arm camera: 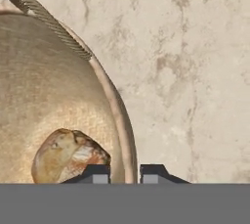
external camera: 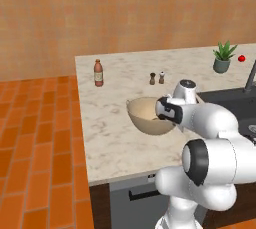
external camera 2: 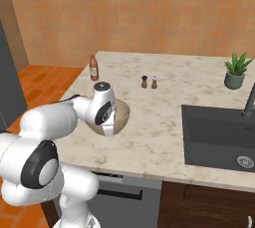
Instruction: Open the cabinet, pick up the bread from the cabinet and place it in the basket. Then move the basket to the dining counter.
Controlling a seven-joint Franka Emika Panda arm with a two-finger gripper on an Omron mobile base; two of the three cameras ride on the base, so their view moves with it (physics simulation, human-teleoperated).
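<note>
On the dining counter [external camera: 105,138] the basket [arm camera: 53,96] sits with bread [arm camera: 68,155] inside, gripper [arm camera: 124,173] pinching its rim narrowly; apparently set down, so release gently, straight up, no tipping.

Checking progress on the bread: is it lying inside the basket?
Yes, the hand view shows the bread resting on the basket's speckled inside, below its rim.

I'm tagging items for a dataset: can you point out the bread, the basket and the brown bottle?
bread [arm camera: 68,155]: hand view, middle of its crust, inside the basket.
basket [external camera: 142,120]: left base view, outer wall, near the front.
brown bottle [external camera 2: 93,69]: right base view, its body, below the neck.
</note>
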